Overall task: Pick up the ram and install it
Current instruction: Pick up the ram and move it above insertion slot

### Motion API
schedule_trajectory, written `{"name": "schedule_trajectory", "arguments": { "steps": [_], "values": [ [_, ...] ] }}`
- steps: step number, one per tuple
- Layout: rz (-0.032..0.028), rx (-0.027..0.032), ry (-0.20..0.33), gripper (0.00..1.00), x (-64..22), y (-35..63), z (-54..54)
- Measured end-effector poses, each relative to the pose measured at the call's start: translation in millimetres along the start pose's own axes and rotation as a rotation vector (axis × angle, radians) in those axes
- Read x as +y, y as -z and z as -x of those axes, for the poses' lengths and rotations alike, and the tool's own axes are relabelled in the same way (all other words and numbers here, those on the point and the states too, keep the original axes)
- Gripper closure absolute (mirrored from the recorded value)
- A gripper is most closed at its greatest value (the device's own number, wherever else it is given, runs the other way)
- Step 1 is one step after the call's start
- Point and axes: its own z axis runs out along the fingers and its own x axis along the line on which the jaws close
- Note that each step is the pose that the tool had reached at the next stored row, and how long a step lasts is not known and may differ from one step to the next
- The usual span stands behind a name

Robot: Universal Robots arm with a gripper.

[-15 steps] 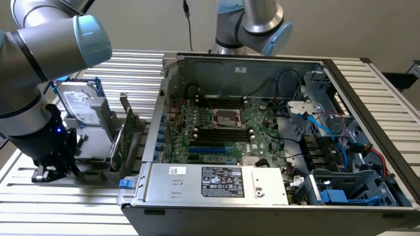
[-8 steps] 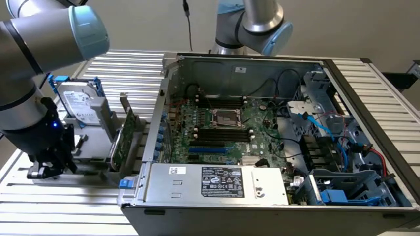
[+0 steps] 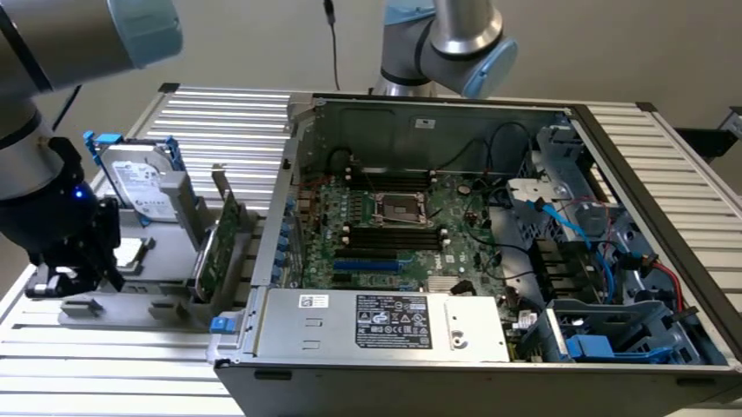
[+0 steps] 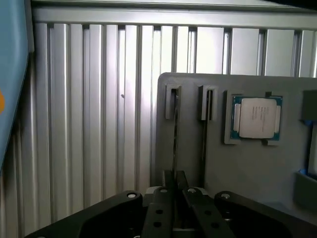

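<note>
In the wrist view the ram (image 4: 175,144) is seen edge-on as a thin dark strip. It stands in one groove of the grey holder (image 4: 247,168) and runs from a small bracket down into my gripper (image 4: 174,186). The two black fingers (image 4: 161,208) are pressed close together on that strip. In the exterior view the gripper (image 3: 72,276) hangs low over the holder's (image 3: 139,304) end at the exterior view's left, well away from the open computer case (image 3: 464,113). The motherboard (image 3: 394,226) lies inside the case, its long black slots (image 3: 394,236) bare.
A processor chip (image 4: 256,118) sits in a pocket of the holder beside a second groove (image 4: 204,134). A hard drive (image 3: 145,182) and a taller green expansion card (image 3: 221,239) stand upright between gripper and case. The power supply (image 3: 383,320) fills the case's near side. Another arm (image 3: 464,43) stands behind.
</note>
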Motion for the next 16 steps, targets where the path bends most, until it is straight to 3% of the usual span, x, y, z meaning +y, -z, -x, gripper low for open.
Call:
{"name": "schedule_trajectory", "arguments": {
  "steps": [9,16],
  "values": [
    [0.0089,0.0,0.004,0.86,-23.3,41.1,-0.6],
    [0.0163,-0.0002,0.006,0.86,-48.0,73.2,-1.1]
  ]
}}
